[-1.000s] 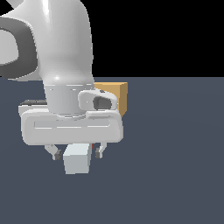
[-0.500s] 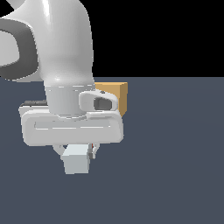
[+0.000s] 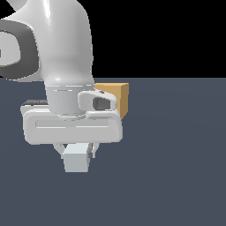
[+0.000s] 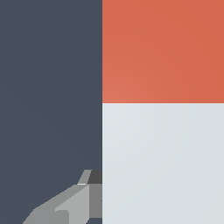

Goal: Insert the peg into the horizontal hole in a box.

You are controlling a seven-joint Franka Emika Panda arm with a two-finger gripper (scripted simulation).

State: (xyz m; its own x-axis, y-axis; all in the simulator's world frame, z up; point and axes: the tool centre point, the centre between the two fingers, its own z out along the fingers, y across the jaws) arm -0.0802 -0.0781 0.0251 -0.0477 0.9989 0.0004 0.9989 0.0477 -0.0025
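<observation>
The peg point(image 3: 77, 159) lies low on the dark floor, with its pale grey-white square end facing the exterior camera. My gripper point(image 3: 77, 152) straddles it from above, and both fingers press against its sides, so it is shut on the peg. In the wrist view the peg point(image 4: 162, 162) fills half the picture, pale close by with its red-orange end point(image 4: 162, 50) beyond, and one grey finger point(image 4: 74, 201) touches its side. The tan-orange box point(image 3: 118, 99) stands behind the hand, partly covered by it. The horizontal hole is hidden.
The white arm and wide hand point(image 3: 73, 126) block most of the exterior view's left half. The dark grey floor point(image 3: 176, 167) stretches out toward the exterior view's right and toward the camera.
The two fingers, spread apart on either side of the peg a second ago, have closed in against its sides. Hand and peg have barely shifted.
</observation>
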